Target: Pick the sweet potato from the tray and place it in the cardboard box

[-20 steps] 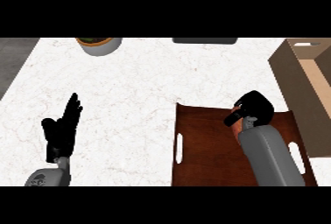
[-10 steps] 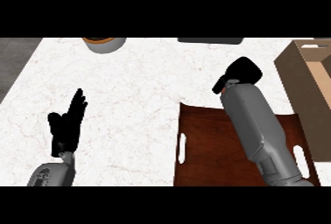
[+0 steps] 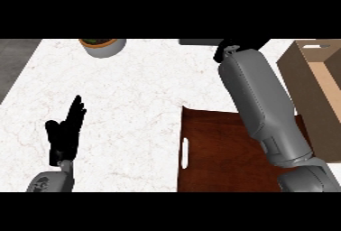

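Note:
My right hand [image 3: 241,44] is high at the far edge of the head view, left of the cardboard box [image 3: 313,76], and its top is cut off by the view's edge. Its fingers are curled as around something, but the sweet potato does not show; no sweet potato lies on the visible part of the brown tray [image 3: 216,149]. The grey right forearm crosses the tray's right side and hides that part. My left hand [image 3: 65,131] rests open at the lower left with its fingers pointing up.
A grey pot with a plant [image 3: 102,46] stands at the far left of the white counter. A dark flat object [image 3: 198,41] lies at the far edge, just left of my right hand. The open box stands at the counter's right edge.
My right hand has risen from the tray and travelled away from me toward the far edge. The view has barely shifted. The left hand has stayed put.

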Controlling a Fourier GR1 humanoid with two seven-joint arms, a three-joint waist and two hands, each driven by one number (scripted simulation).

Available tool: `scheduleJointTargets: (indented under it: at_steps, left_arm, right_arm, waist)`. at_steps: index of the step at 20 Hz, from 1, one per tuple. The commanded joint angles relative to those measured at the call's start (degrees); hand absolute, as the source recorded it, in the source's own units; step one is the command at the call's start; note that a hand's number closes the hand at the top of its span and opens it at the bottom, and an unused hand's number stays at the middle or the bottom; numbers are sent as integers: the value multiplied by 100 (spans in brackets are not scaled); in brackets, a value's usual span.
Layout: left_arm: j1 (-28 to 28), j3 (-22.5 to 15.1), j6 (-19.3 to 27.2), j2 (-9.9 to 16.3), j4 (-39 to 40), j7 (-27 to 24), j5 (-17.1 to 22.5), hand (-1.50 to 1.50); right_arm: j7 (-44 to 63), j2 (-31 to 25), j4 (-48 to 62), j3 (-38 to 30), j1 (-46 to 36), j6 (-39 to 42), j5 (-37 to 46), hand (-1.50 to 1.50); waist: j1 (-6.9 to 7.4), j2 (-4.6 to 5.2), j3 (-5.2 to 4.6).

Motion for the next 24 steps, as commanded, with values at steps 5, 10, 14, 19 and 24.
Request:
scheduleJointTargets:
  at_steps: [5, 10, 14, 19, 24]
  left_arm:
    - [69, -43, 179, -84, -104, 64, -133, 0]
    - [316, 34, -33, 61, -282, 66, -11, 0]
    - [261, 284, -134, 142, -30, -156, 155, 0]
    - [16, 95, 124, -121, 18, -73, -61, 0]
    - [-215, 274, -59, 96, -54, 277, 98, 0]
  right_arm:
    - [1306, -188, -197, -98, -710, 280, 672, 150]
    - [847, -689, -460, -151, -331, 581, 934, 150]
    - [543, -1198, -703, -425, -402, 648, 973, 150]
    - [101, -1259, -1159, -673, 590, -10, 885, 150]
    - [-810, -1960, -1240, -1242, 898, -107, 372, 150]
  waist:
    - [-122, -35, 2]
    - [-161, -52, 4]
    - [-175, -38, 1]
    - [-188, -25, 6]
    - [-171, -17, 7]
